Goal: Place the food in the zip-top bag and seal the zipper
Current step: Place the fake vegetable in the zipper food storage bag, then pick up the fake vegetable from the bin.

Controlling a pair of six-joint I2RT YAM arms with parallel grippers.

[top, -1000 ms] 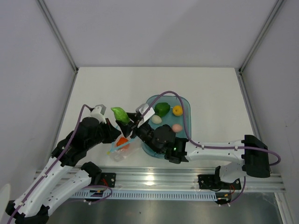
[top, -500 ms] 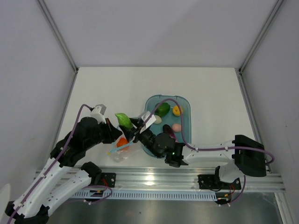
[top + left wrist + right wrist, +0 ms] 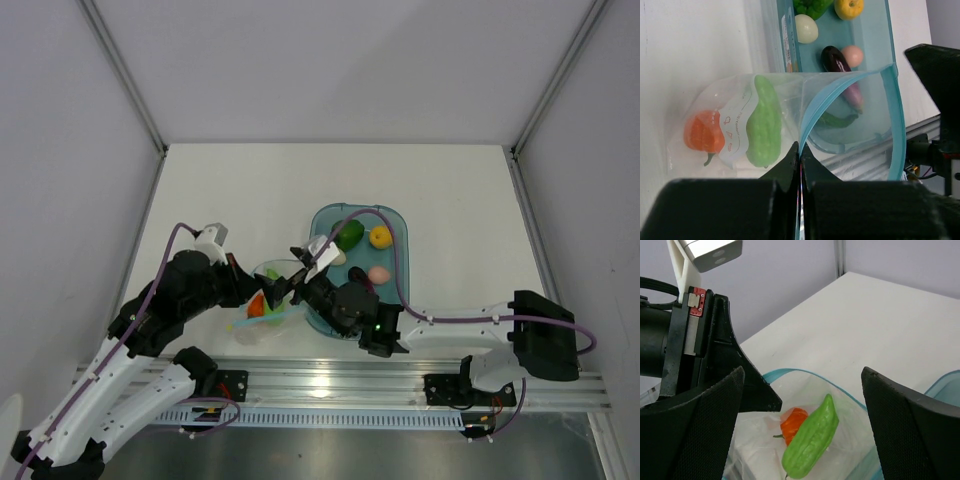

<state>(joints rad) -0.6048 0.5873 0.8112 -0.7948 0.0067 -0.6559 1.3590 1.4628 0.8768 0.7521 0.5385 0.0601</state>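
The clear zip-top bag lies open beside the tray, its light blue zipper arched wide. My left gripper is shut on the zipper strip at the mouth. Inside the bag lie a pale green pod and an orange piece of food. My right gripper hangs open just above the mouth with nothing between its fingers. In the top view the bag sits between the left gripper and the right gripper.
The teal tray right of the bag holds a green pepper, a yellow fruit, a pink ball and a white egg. A purple eggplant and a dark green chili also lie in it.
The right gripper opened and let go of the green pod, which dropped from above the mouth into the bag. The left gripper kept its hold on the zipper.
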